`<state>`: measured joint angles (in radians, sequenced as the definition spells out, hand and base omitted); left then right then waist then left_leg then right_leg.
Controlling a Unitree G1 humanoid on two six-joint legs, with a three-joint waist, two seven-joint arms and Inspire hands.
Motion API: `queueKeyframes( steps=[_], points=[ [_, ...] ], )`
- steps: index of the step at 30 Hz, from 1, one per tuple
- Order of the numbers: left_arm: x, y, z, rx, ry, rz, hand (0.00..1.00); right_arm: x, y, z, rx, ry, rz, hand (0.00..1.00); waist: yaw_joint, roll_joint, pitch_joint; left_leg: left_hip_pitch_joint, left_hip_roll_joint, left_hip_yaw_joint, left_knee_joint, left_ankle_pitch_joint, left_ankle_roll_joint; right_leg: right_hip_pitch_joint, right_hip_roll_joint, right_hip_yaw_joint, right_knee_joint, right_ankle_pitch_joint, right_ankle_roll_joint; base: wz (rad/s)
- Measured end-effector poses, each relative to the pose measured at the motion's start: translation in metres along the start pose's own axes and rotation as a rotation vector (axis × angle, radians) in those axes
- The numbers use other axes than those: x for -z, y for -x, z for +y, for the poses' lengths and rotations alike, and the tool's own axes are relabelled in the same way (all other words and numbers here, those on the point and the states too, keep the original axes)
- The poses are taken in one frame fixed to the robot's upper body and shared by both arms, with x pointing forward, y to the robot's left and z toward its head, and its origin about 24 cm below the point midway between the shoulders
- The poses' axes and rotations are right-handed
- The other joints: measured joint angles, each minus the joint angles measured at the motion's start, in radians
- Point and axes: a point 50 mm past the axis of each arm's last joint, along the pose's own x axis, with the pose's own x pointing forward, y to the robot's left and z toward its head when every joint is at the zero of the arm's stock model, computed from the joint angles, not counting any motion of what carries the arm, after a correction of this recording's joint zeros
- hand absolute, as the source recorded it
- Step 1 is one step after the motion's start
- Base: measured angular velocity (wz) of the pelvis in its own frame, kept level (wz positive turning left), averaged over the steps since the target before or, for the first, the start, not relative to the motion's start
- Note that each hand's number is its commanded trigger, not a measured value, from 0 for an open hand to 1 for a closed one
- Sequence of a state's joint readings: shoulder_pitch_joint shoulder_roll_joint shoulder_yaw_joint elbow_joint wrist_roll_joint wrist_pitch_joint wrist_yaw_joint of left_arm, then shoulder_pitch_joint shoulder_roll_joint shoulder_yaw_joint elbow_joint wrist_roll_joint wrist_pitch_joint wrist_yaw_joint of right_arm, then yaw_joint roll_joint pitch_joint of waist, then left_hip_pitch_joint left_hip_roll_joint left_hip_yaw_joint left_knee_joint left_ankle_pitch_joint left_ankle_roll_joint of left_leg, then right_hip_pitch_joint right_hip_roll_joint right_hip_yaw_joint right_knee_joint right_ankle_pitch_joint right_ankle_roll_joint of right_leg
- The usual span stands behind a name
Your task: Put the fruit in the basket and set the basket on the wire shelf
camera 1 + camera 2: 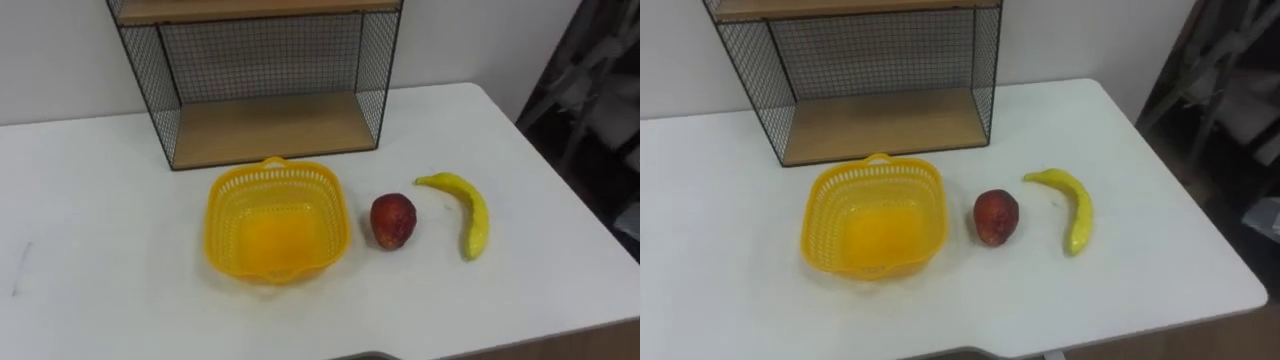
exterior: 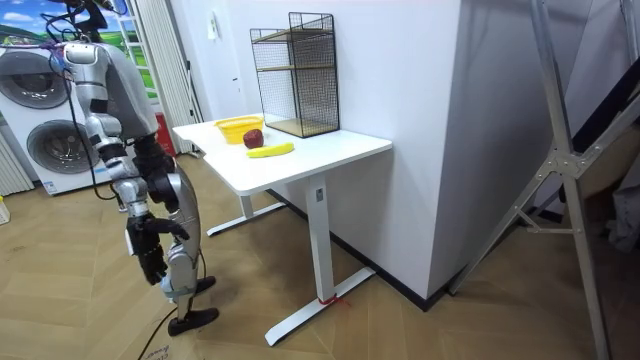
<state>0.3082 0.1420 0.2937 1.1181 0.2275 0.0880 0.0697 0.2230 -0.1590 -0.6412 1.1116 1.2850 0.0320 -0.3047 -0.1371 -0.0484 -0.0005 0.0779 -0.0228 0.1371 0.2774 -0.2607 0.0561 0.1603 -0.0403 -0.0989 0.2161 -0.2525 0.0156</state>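
An empty yellow plastic basket (image 1: 275, 238) sits on the white table (image 1: 100, 260), in front of the wire shelf (image 1: 265, 128). The shelf has a wooden bottom board and a second board higher up. Just right of the basket lies a red apple (image 1: 393, 220), and right of that a yellow banana (image 1: 467, 212); neither touches the basket. In the room view I stand on the wood floor a short way back from the table (image 2: 330, 150). My right arm hangs down at my side, with the right hand (image 2: 150, 252) low by my leg.
The table's right edge (image 1: 575, 215) runs close to the banana, with dark clutter on the floor beyond it. The shelf stands against the white wall. Washing machines (image 2: 40, 110) stand behind me, and a metal frame (image 2: 560, 150) is at the room view's right.
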Motion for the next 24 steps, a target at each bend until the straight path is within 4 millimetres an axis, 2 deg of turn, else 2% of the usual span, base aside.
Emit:
queueKeyframes(
  steps=[1, 3, 6, 8, 12, 13, 15, 17, 18, 20, 24],
  points=[
    [0.0, 0.0, 0.003, -0.017, 0.0, -0.009, 0.0, -0.009, 0.002, 0.007, 0.006, -0.049, -0.032, 0.0, -0.009, -0.008, -0.0032, 0.001, -0.006, 0.0, -0.004, 0.0, 0.001, 0.0, -0.001, 0.001, -0.002, 0.0, 0.0, 0.0],
    [0.0, 0.0, 0.006, -0.041, -0.001, -0.022, 0.0, -0.024, 0.009, 0.022, -0.004, -0.099, -0.095, 0.0, -0.024, -0.013, -0.0032, 0.0, -0.005, 0.0, -0.007, 0.001, 0.002, -0.002, -0.001, 0.006, -0.003, 0.001, 0.002, -0.03],
    [-0.006, 0.001, 0.009, -0.059, 0.002, -0.06, 0.0, -0.052, 0.033, 0.058, -0.068, -0.094, -0.266, 0.0, -0.023, -0.021, -0.0063, -0.008, -0.006, 0.014, -0.012, 0.001, 0.002, -0.021, 0.001, 0.02, 0.006, 0.002, 0.003, -0.13],
    [-0.016, 0.001, 0.012, -0.084, -0.001, -0.11, 0.0, -0.071, 0.061, 0.085, -0.111, -0.005, -0.473, 0.0, -0.019, -0.018, -0.0049, -0.024, -0.005, 0.012, -0.011, 0.002, 0.002, -0.033, 0.003, 0.02, 0.005, 0.008, 0.002, 0.0],
    [-0.02, 0.001, 0.013, -0.088, -0.034, -0.13, 0.0, -0.085, 0.104, 0.121, -0.162, 0.122, -0.802, 0.0, -0.01, -0.015, -0.0038, -0.032, -0.003, 0.009, -0.011, 0.002, 0.002, -0.04, 0.006, 0.017, 0.005, 0.013, 0.0, 0.01],
    [-0.021, 0.001, 0.012, -0.08, -0.047, -0.134, 0.0, -0.088, 0.122, 0.13, -0.19, 0.155, -0.921, 0.0, 0.005, -0.011, -0.0034, -0.035, -0.003, 0.011, -0.012, 0.002, 0.002, -0.046, 0.006, 0.018, 0.005, 0.013, 0.0, 0.0],
    [-0.021, 0.001, 0.011, -0.076, -0.055, -0.133, 0.0, -0.087, 0.145, 0.143, -0.25, 0.196, -1.056, 0.0, 0.019, -0.007, -0.0025, -0.042, -0.002, 0.011, -0.011, 0.003, 0.001, -0.053, 0.007, 0.018, 0.004, 0.014, -0.001, -0.02],
    [-0.022, 0.002, 0.006, -0.059, -0.094, -0.141, 0.0, -0.077, 0.17, 0.159, -0.339, 0.281, -1.227, 0.0, 0.043, 0.0, -0.0023, -0.049, 0.002, 0.013, -0.008, 0.003, 0.0, -0.058, 0.009, 0.019, 0.004, 0.018, -0.002, 0.0],
    [-0.023, 0.002, 0.004, -0.053, -0.107, -0.145, 0.0, -0.074, 0.176, 0.162, -0.365, 0.301, -1.262, 0.0, 0.046, 0.0, -0.0018, -0.051, 0.002, 0.013, -0.008, 0.003, 0.0, -0.061, 0.009, 0.019, 0.004, 0.018, -0.002, 0.0],
    [-0.027, 0.002, 0.0, -0.037, -0.138, -0.158, 0.0, -0.059, 0.191, 0.175, -0.474, 0.374, -1.329, 0.0, 0.076, 0.005, -0.0039, -0.055, 0.01, 0.016, -0.009, 0.004, -0.001, -0.071, 0.01, 0.019, 0.004, 0.021, -0.003, -0.04],
    [-0.027, 0.002, -0.004, -0.012, -0.156, -0.16, 0.0, -0.034, 0.208, 0.187, -0.661, 0.5, -1.37, 0.0, 0.094, 0.011, -0.0052, -0.054, 0.01, 0.016, -0.01, 0.006, -0.002, -0.071, 0.011, 0.018, 0.003, 0.022, -0.004, 0.0]
  ],
)
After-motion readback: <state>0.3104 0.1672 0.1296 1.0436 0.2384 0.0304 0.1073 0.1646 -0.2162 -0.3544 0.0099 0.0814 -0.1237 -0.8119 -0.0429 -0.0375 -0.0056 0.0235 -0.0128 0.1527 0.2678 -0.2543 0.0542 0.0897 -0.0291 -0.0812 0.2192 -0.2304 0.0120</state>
